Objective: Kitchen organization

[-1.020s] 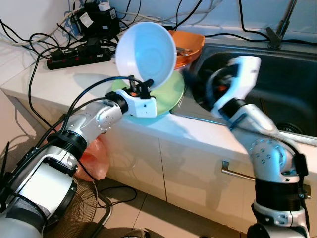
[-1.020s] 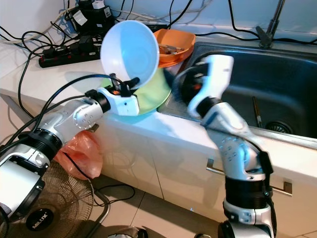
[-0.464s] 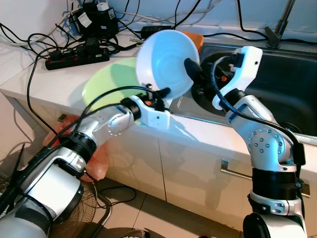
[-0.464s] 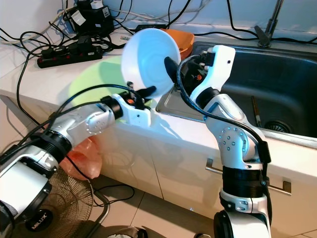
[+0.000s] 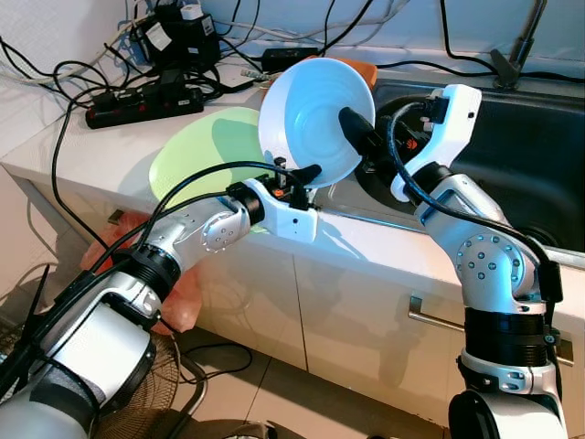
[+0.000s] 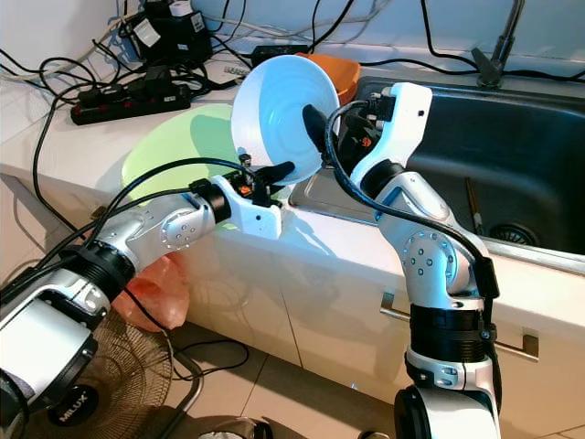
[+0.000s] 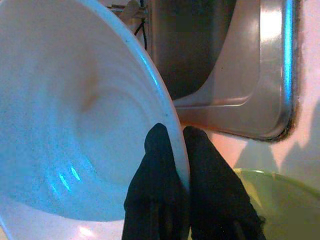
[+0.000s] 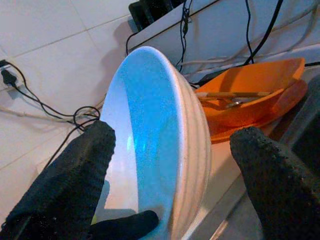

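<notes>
The white bowl [image 5: 311, 119] is held tilted on edge above the front of the white counter [image 5: 119, 151], beside the left rim of the steel sink [image 5: 512, 155]. Its hollow faces the front. It hides part of the orange dish [image 8: 250, 95] behind it; in the right wrist view that dish holds what look like utensils, but they are too small to identify. The sink's right portion is cut off at the frame edge, and a long thin object lying near its drain cannot be made out.

The left gripper [image 7: 174, 150] has its jaws pinching the bowl's lower rim, one finger inside and one outside. The right gripper [image 8: 172, 150] sits at the bowl's rim with its jaws spread wide, one finger on the hollow side and the other on the ribbed outer side; contact cannot be confirmed.

A light green plate [image 5: 206, 151] lies flat on the counter just beside the sink's left edge, partly covered by the bowl and the left arm. At the counter's back left corner sit a black power strip [image 5: 137, 102] and tangled black cables against the white tiled wall. A faucet [image 5: 521, 46] stands behind the sink. Below the counter are white cabinet fronts with a metal handle [image 5: 439, 320], a tiled floor, an orange plastic bag [image 5: 174, 293] and a floor fan [image 6: 101, 393].
</notes>
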Tool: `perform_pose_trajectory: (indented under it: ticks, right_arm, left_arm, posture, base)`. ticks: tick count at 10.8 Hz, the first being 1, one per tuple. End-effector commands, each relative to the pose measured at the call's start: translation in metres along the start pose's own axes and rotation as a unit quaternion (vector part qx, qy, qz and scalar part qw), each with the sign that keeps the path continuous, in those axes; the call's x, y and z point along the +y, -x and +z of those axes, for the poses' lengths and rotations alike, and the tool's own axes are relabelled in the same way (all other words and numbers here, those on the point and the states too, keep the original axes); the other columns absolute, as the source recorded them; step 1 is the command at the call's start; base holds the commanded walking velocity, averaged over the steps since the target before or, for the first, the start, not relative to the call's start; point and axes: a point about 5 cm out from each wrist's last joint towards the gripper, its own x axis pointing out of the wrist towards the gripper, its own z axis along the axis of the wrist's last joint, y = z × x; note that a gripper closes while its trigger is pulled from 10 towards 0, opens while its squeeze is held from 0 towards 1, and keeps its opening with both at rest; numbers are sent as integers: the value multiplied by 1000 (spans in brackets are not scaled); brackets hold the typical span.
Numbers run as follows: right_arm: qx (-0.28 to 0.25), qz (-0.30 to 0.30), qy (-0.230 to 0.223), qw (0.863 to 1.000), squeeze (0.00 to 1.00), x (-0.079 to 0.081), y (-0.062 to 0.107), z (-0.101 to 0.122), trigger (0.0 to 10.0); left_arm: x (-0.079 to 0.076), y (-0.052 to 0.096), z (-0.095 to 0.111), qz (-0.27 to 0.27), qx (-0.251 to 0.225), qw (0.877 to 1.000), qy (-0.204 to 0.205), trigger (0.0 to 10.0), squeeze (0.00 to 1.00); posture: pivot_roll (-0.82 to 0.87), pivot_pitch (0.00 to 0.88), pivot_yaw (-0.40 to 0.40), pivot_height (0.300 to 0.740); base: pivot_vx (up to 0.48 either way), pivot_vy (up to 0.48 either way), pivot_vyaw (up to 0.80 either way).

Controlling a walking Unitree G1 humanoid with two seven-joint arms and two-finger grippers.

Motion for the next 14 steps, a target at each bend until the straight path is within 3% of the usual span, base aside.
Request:
perform_pose_trajectory:
  ticks: [1,7,14]
  right_arm:
    - [8,-10,-2,1000,0,-4,0,-3,10000]
    - [11,-16,-2,1000,0,-7,0,-2,10000]
    - [12,-17,-1,1000,0,-7,0,-3,10000]
  left_arm:
    - [-6,4,-3,-13,5,1000,-3,0,0]
    - [0,6,-4,2,-3,1000,-1,0,0]
    - [24,13,-22,34,24,999,-26,0,0]
  posture:
    - [95,59,107,740]
    - [92,63,99,740]
    - [98,65,90,740]
  base:
    - [0,0,0]
    - [0,0,0]
    - [0,0,0]
